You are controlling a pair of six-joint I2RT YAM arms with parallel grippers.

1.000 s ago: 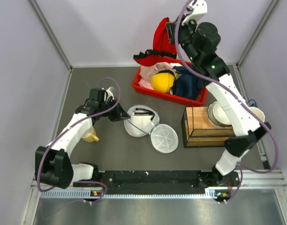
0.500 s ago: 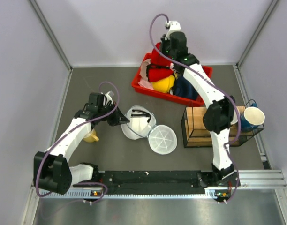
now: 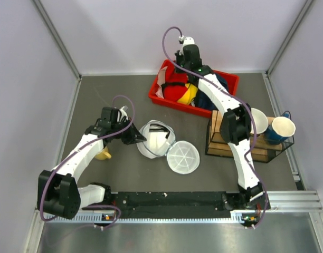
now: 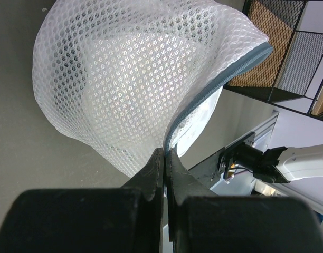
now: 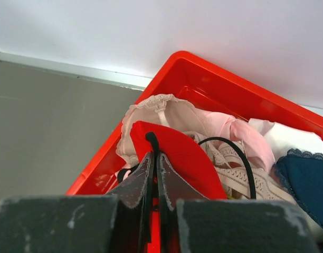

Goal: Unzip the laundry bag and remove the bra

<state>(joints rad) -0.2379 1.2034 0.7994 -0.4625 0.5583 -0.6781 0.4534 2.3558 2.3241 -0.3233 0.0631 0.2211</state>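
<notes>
The laundry bag (image 3: 157,138) lies open on the grey table, with one white mesh dome next to its spoked disc half (image 3: 184,156). My left gripper (image 3: 139,138) is shut on the bag's grey zipper edge. In the left wrist view the mesh bag (image 4: 124,79) bulges just beyond that gripper (image 4: 165,153). The red bra (image 3: 174,90) rests in the red bin (image 3: 225,80) at the back. My right gripper (image 3: 183,78) is over it. In the right wrist view the right gripper (image 5: 153,155) is shut on the bra's (image 5: 193,158) black strap.
The red bin (image 5: 203,74) also holds pale pink cloth (image 5: 240,137), navy cloth (image 5: 306,179) and a yellow piece (image 3: 189,95). A wooden crate (image 3: 225,142) in a wire basket stands at the right with a white bowl (image 3: 259,121) and a blue cup (image 3: 282,129). A yellow object (image 3: 102,154) lies under the left arm.
The right arm swung from high behind the bin down and to the left, and the red bra came down into the bin with it. The left gripper and the bag barely moved.
</notes>
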